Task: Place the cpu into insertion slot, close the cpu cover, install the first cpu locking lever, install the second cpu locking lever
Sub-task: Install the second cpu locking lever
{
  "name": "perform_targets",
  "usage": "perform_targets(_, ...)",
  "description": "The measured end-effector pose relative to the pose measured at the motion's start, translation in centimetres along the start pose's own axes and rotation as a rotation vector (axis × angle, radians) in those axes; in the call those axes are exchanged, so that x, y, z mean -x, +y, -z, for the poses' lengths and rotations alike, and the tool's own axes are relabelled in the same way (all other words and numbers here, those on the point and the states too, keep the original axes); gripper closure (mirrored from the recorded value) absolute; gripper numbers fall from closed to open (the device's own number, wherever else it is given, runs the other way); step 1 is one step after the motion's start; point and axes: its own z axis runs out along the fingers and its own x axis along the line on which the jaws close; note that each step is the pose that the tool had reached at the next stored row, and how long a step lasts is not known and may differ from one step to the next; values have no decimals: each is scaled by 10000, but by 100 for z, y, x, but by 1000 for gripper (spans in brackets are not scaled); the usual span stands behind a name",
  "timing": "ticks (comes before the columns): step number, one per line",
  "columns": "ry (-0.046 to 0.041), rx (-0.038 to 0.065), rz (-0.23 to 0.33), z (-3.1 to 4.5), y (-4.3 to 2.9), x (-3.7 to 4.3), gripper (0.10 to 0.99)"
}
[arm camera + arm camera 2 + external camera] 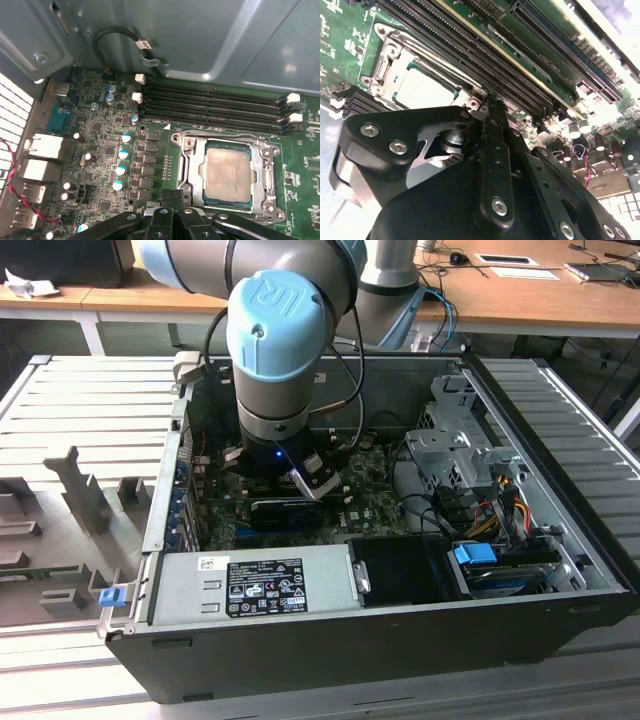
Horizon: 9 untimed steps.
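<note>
Pale silvery-grey square cpu [228, 174] seated in socket on green motherboard [105, 150], thin metal cpu cover [267, 172] framing it, closed flat. Black end effector [173, 196] fingers together, empty, tips at socket edge beside the cover. Open grey computer case [560, 540].

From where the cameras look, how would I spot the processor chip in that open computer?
Find the green motherboard inside the open case. Beside the long black memory slots sits a metal-framed socket. The cpu is the pale silvery square in it, the plainest patch among the small parts.
</note>
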Motion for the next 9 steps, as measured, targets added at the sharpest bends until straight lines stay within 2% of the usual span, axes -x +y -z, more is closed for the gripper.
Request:
perform_targets(3,1,-11,0,54,20,2,980)
perform_targets(6,9,-67,0,88,34,4,980)
perform_targets(7,9,-69,-1,132,50,5,980)
perform_targets(9,8,-69,-1,161,61,6,980)
